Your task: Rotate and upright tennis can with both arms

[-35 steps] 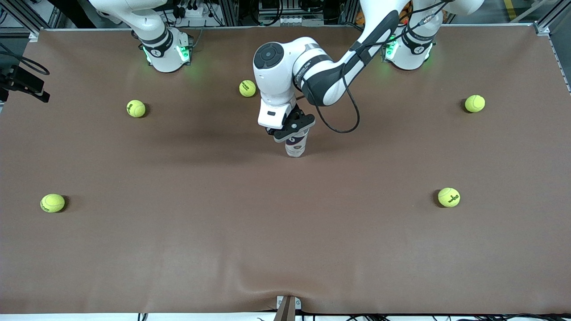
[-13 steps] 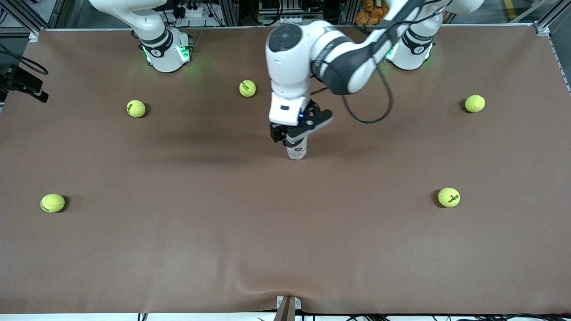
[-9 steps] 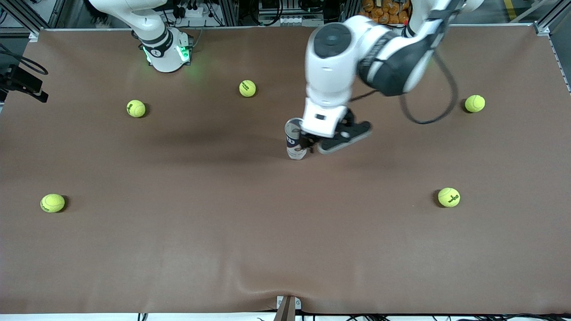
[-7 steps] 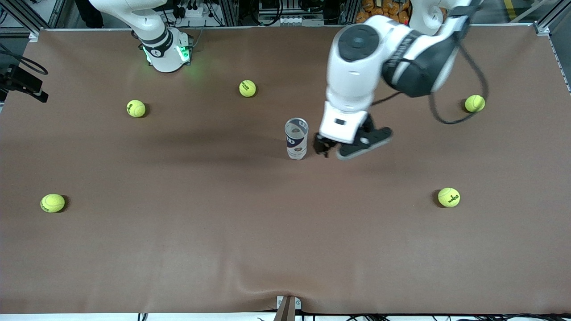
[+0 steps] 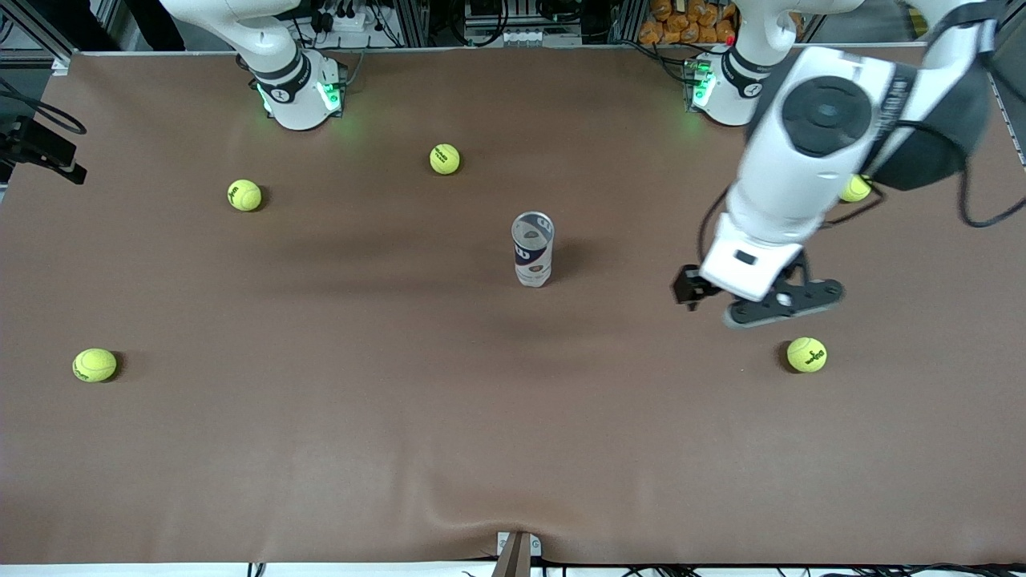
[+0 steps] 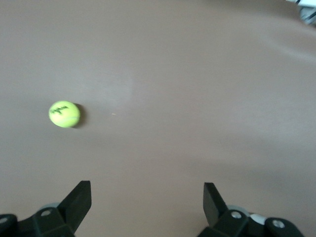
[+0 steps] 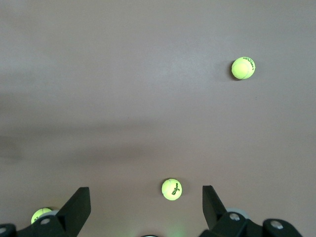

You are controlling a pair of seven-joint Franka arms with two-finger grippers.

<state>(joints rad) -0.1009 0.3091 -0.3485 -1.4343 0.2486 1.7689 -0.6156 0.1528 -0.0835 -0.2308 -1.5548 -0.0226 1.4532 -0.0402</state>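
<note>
Since the earlier frames the left claw [image 5: 709, 308] has let go of the tennis can [image 5: 532, 249] and swung away toward the left arm's end of the bench [image 5: 401, 417]; it now hangs released and empty over bare bench near a tennis ball [image 5: 806, 354]. The can stands alone near the middle of the bench, long axis vertical, open mouth pointing up, label facing the front camera. The right claw [image 7: 146, 207] is partly in the front view, at its far left edge; its wrist view shows it spread wide, empty, high over the bench.
</note>
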